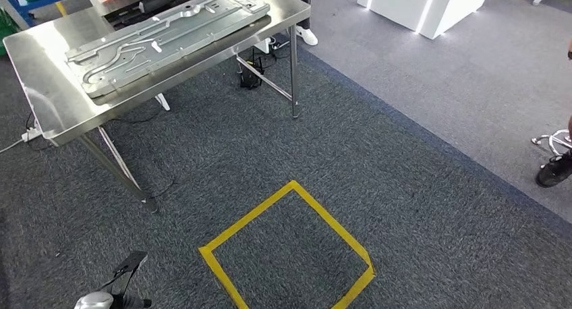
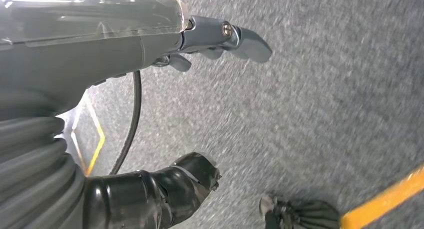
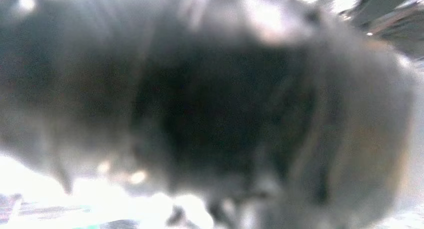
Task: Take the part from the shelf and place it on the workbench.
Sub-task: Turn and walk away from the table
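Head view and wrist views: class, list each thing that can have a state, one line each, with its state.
Part: lying flat on the workbench.
Workbench: standing on the carpet, bearing the part.
Tape square: stuck flat on the carpet.
Left hand: hanging over the carpet, holding nothing.
Right hand: too blurred to tell.

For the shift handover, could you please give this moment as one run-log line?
part: large grey stamped metal panel lying on steel workbench | left hand: hanging over carpet, holding nothing | right hand: blurred, unclear | floor: yellow tape square
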You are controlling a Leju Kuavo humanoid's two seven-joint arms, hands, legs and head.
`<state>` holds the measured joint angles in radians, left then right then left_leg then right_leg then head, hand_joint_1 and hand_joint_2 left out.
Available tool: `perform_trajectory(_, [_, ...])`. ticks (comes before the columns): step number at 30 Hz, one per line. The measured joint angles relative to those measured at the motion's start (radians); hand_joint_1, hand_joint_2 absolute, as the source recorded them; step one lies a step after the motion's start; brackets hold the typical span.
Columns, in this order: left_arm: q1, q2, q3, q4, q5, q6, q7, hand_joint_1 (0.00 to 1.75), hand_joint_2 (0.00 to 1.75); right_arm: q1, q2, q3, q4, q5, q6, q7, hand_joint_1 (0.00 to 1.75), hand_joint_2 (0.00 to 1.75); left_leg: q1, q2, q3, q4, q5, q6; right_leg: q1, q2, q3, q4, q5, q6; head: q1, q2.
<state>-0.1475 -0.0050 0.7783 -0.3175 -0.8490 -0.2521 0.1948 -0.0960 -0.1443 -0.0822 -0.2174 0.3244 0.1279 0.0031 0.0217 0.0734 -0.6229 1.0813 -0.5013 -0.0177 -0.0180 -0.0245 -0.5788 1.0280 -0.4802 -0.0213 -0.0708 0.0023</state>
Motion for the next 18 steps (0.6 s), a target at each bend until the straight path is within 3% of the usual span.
perform_trajectory(1, [0.002,0.001,0.000,0.001,0.002,-0.001,0.001,0.00,1.75,-0.001,0.000,-0.002,0.001,0.002,0.000,0.000,0.00,0.00,0.000,-0.034,-0.016,0.056,-0.055,0.001,0.003,0.010,-0.013,0.000,0.011,-0.008,-0.001,0.000])
perform_trajectory(2, [0.003,0.001,0.000,0.002,0.002,-0.001,0.001,0.00,1.75,-0.002,0.000,-0.003,0.001,0.003,0.001,0.000,0.00,0.00,-0.003,-0.055,-0.032,0.122,-0.105,0.005,0.008,0.021,-0.026,0.000,0.023,-0.014,-0.001,0.000])
perform_trajectory(3, [0.003,0.002,0.000,0.003,0.003,-0.001,0.002,0.00,1.75,-0.003,0.000,-0.004,0.001,0.004,0.002,0.000,0.00,0.00,-0.007,-0.063,-0.043,0.179,-0.137,0.011,0.013,0.033,-0.040,0.001,0.035,-0.018,-0.001,0.000])
perform_trajectory(4, [0.003,0.003,-0.001,0.004,0.003,-0.001,0.002,0.00,1.75,-0.003,0.000,-0.004,0.001,0.005,0.003,0.000,0.00,0.00,-0.012,-0.067,-0.041,0.214,-0.145,0.019,0.018,0.045,-0.054,0.001,0.047,-0.021,-0.001,0.000])
perform_trajectory(5, [0.003,0.004,-0.002,0.005,0.003,-0.001,0.002,0.00,1.75,-0.003,0.000,-0.004,0.001,0.006,0.005,0.000,0.00,0.00,-0.019,-0.070,-0.022,0.213,-0.130,0.029,0.023,0.058,-0.067,0.002,0.059,-0.022,-0.001,0.000])
perform_trajectory(7, [0.001,0.006,-0.005,0.006,0.008,-0.001,0.002,0.00,1.75,-0.002,0.002,-0.005,0.001,0.009,0.008,0.000,0.00,0.00,-0.035,-0.091,0.067,0.107,-0.072,0.053,0.028,0.084,-0.091,0.003,0.081,-0.023,-0.001,0.000])
perform_trajectory(9, [-0.002,0.012,-0.008,0.006,0.016,-0.001,0.005,0.00,1.75,-0.004,0.008,-0.006,0.001,0.012,0.010,0.000,0.00,0.00,-0.046,-0.136,0.163,-0.043,-0.052,0.078,0.029,0.105,-0.107,0.002,0.104,-0.020,0.000,0.000])
perform_trajectory(11, [-0.004,0.019,-0.013,0.007,0.022,-0.002,0.009,0.00,0.87,-0.006,0.012,-0.009,0.001,0.014,0.013,0.000,0.00,0.00,-0.050,-0.153,0.195,-0.113,-0.054,0.087,0.024,0.127,-0.115,-0.008,0.129,-0.011,-0.001,0.000])
perform_trajectory(13, [-0.007,0.020,-0.019,0.007,0.029,-0.005,0.012,0.00,0.00,-0.002,0.012,-0.011,0.002,0.017,0.016,0.000,0.00,0.00,-0.049,-0.131,0.194,-0.138,-0.031,0.089,0.021,0.139,-0.118,-0.026,0.150,0.001,-0.002,0.000])
perform_trajectory(14, [-0.010,0.020,-0.022,0.008,0.036,-0.011,0.012,0.00,0.00,0.000,0.013,-0.011,0.002,0.020,0.016,0.000,0.00,0.00,-0.046,-0.118,0.193,-0.152,-0.016,0.092,0.023,0.125,-0.122,-0.022,0.138,0.006,-0.001,0.000])
perform_trajectory(15, [-0.011,0.019,-0.024,0.009,0.044,-0.020,0.011,0.00,0.00,0.000,0.013,-0.011,0.003,0.024,0.016,0.000,0.00,0.00,-0.044,-0.105,0.189,-0.166,0.000,0.094,0.025,0.101,-0.132,0.000,0.105,0.011,0.000,0.000])
perform_trajectory(17, [-0.009,0.021,-0.026,0.012,0.061,-0.048,0.003,0.00,0.00,-0.002,0.013,-0.012,0.003,0.028,0.017,-0.001,0.00,0.00,-0.041,-0.084,0.172,-0.174,0.021,0.093,0.018,0.050,-0.163,0.108,0.005,0.022,0.002,0.000])
perform_trajectory(18, [-0.008,0.023,-0.027,0.013,0.067,-0.062,-0.002,0.00,0.00,-0.003,0.013,-0.013,0.003,0.030,0.018,-0.002,0.00,0.00,-0.039,-0.073,0.160,-0.172,0.029,0.090,0.010,0.038,-0.178,0.174,-0.027,0.030,0.003,0.000])
